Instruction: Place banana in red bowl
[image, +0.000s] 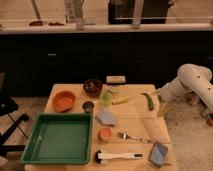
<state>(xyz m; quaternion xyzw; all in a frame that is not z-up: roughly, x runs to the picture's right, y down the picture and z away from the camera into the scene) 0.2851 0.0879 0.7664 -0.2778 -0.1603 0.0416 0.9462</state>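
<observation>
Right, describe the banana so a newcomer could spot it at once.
On the wooden table, find the big green tray at the front left. Past its far right corner the banana lies between a pale green cup and a curved green vegetable, with the open gripper at the table's right edge. It is yellow; both neighbours are green.

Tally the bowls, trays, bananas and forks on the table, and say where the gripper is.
Bowls: 2 (red bowl, maroon bowl)
Tray: 1
Banana: 1
Fork: 1
Total: 5
Gripper: open, by the table's right edge.
</observation>
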